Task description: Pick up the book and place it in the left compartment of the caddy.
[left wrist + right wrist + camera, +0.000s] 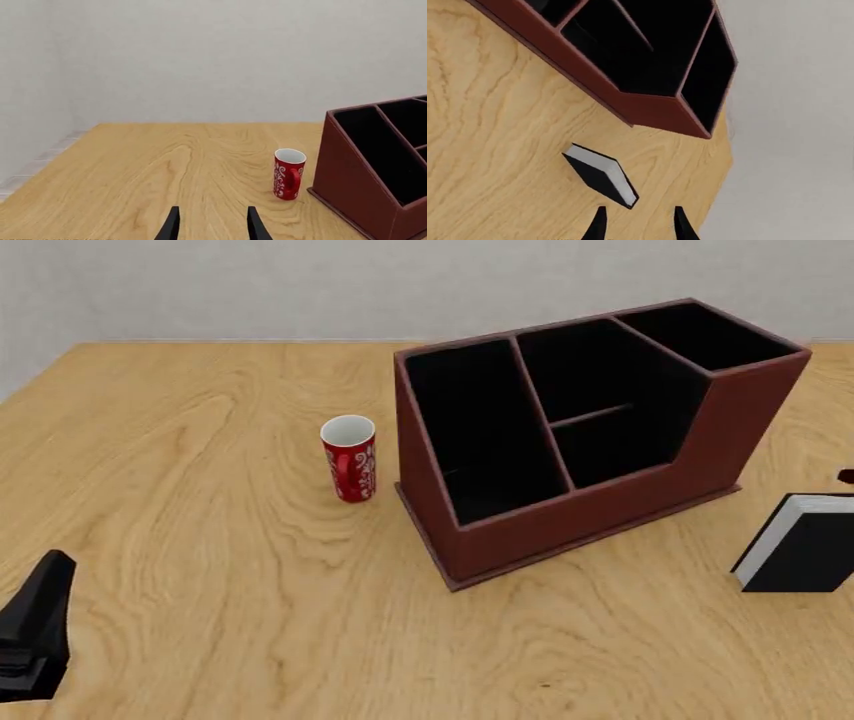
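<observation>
The book (801, 545), black with white page edges, is on the table to the right of the caddy (587, 500). It also shows in the right wrist view (602, 175), just ahead of my open, empty right gripper (640, 225). The caddy is a dark red-brown box with a black interior. Its left compartment (481, 430) is the long slot at the end nearest the cup, and it is empty. My left gripper (213, 227) is open and empty, low at the near left of the table (51, 575), far from the book.
A red-and-white patterned cup (348, 458) stands upright just left of the caddy, also seen in the left wrist view (289, 174). The caddy's end wall (353, 175) is at that view's right. A pale wall runs behind the table's far edge.
</observation>
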